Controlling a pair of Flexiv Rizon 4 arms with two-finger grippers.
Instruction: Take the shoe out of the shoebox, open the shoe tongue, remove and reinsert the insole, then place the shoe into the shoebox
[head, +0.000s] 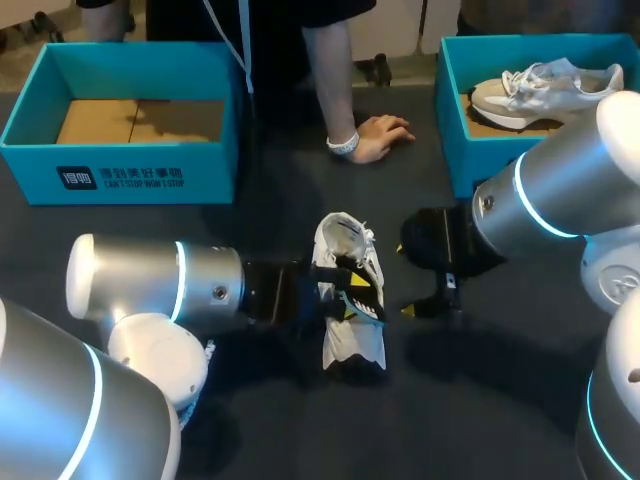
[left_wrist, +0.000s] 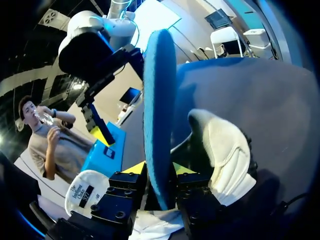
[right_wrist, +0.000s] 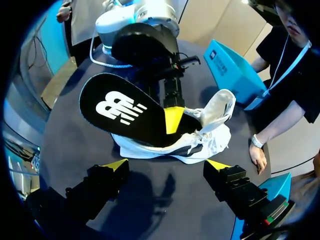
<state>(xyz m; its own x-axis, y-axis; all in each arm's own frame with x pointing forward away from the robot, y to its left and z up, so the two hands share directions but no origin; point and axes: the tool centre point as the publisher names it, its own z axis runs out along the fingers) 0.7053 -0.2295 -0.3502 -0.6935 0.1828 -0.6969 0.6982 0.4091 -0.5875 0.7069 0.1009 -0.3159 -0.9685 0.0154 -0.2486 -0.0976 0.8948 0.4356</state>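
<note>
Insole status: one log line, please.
black flat insole: held over white sneaker | left gripper: shut on it | right gripper: open

A white lace-up mesh sneaker (head: 352, 350) sits on the dark table with its mouth gaping wide. A thin foam insole (right_wrist: 125, 110), black with a white logo on top and blue underneath, stands tilted on edge. One end is down inside the sneaker and the rest is lifted clear, pinched from both sides by the left gripper (left_wrist: 159, 172). Beyond the sneaker's toe, to the left, an open teal cardboard shoebox (head: 120, 175) shows its brown floor. A second teal shoebox (head: 455, 170), to the right, holds a pale sneaker (head: 540, 90).
</note>
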